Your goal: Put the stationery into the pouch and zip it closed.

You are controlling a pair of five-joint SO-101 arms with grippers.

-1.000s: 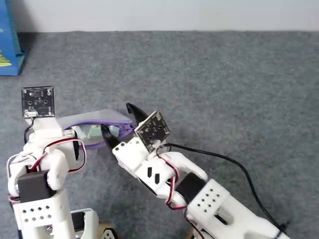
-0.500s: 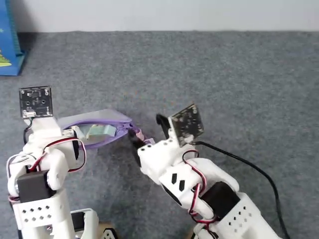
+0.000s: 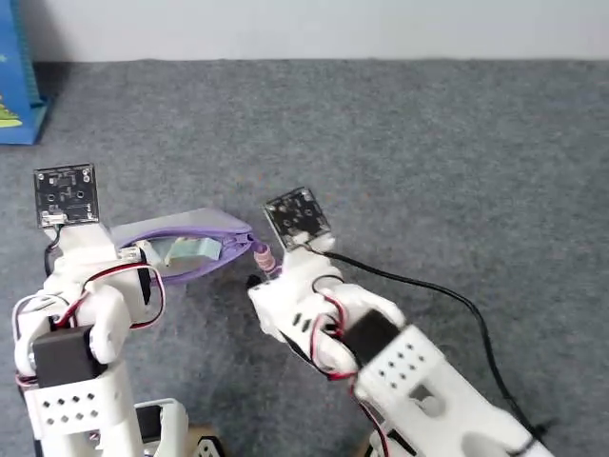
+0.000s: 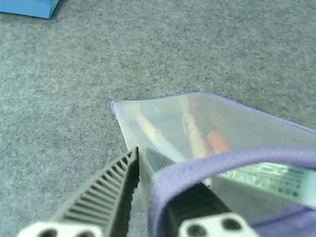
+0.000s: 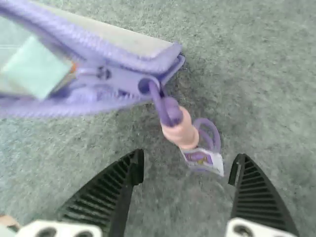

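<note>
High view: the pouch [image 3: 190, 233] lay on the grey desk [image 3: 428, 152] between your two arms, just in front of the left one. Its long axis ran across the desk from one arm to the other. The zip end pointed at the right arm.

Progress, my read:
- Loading looked done. The pens [image 4: 197, 133] showed through the clear wall and a pale green block [image 5: 37, 66] sat inside the mouth. No loose stationery lay on the desk.
- The zip was not done. The mouth gaped and the zip pull [image 5: 180, 129] hung off the end nearest the right arm, with its tag [image 5: 202, 159] flat on the desk.

The left tool [image 4: 140, 155] was clamped on the pouch at the far corner, pinning the wall just under the purple rim. The right tool [image 5: 187, 158] stood apart, empty, one jaw on either side of the tag and not touching it.

What was left: grab the pull and run it along the long axis toward the left arm while the left tool held that end.
</note>
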